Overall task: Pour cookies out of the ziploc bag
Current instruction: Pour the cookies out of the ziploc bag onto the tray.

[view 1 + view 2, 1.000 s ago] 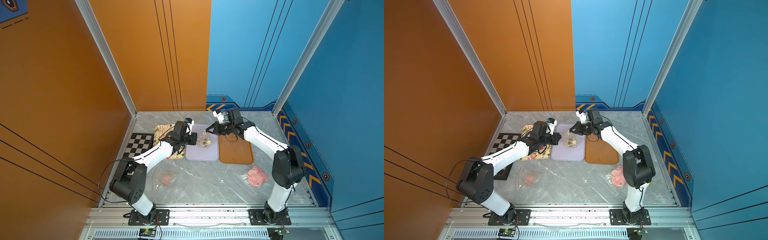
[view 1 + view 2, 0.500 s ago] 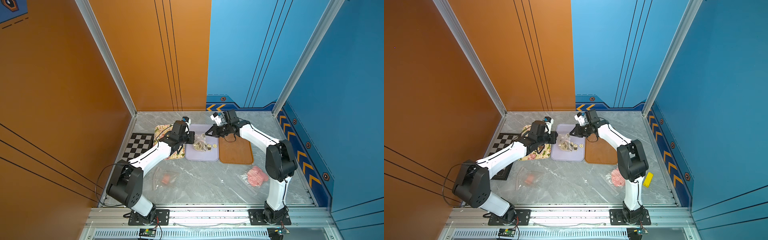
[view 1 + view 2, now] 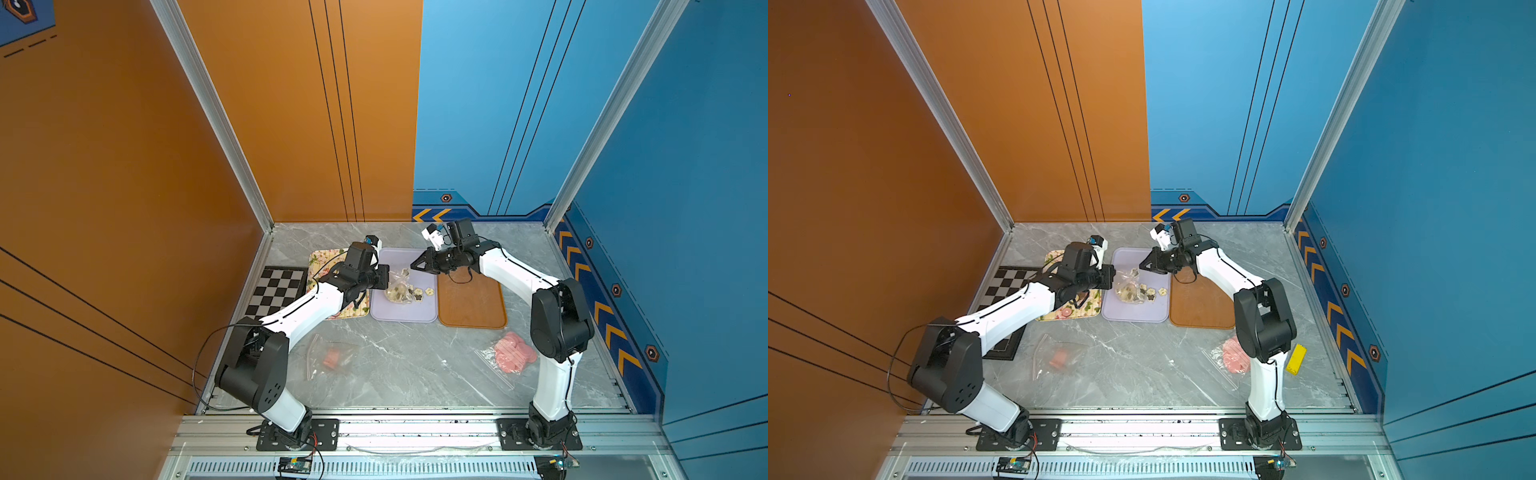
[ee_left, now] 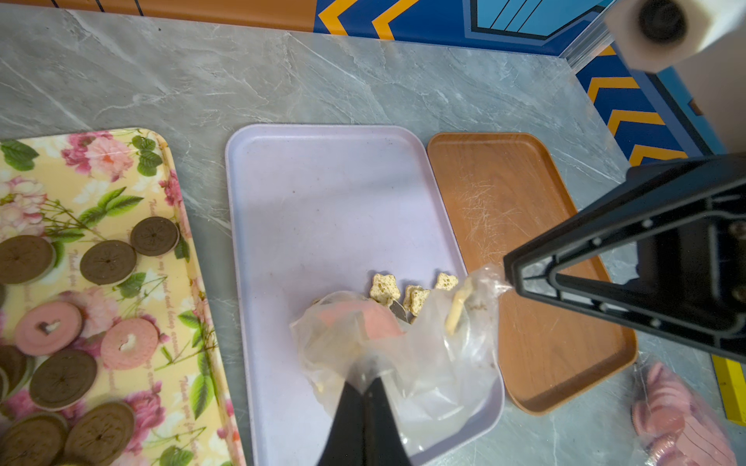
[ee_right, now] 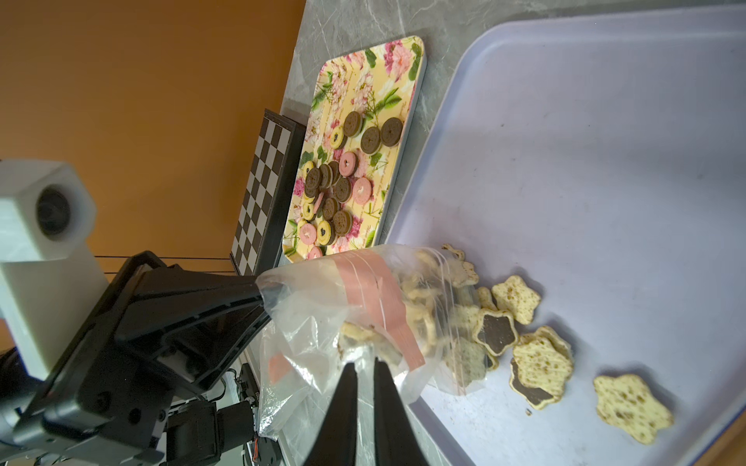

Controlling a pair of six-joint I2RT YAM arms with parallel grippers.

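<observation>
Left wrist view: pinches the ziploc bag (image 4: 407,363) with the left gripper (image 4: 363,385), black fingers pressed together on a gathered fold of clear film. Grips the bag's opposite corner with the right gripper (image 5: 365,369), tips closed on the plastic. Holds the bag stretched between both grippers over the lavender tray (image 4: 323,193), the mouth with its pink strip tipped down toward the tray floor.

Shows, in the right wrist view, cookies (image 5: 516,298) already spilled onto that tray. Cream star shapes, some dark-faced, in a loose cluster just beside the bag's mouth, one apart nearer the rim. Holds more star shapes inside the bag, possibly a handful, though crumpled film blurs the count.

Places the floral tray (image 4: 101,177) just beside the lavender one, carrying brown, pink and yellow round cookies (image 5: 343,189), and the wooden tray (image 4: 524,250) on the other side.

Finds, in both top views, a second bag (image 3: 512,354) of pink discs near the right arm's base and a third bag (image 3: 332,356) near the left arm, both on the marble table (image 3: 415,374). Sets a chessboard (image 3: 278,289) beside the floral tray.
</observation>
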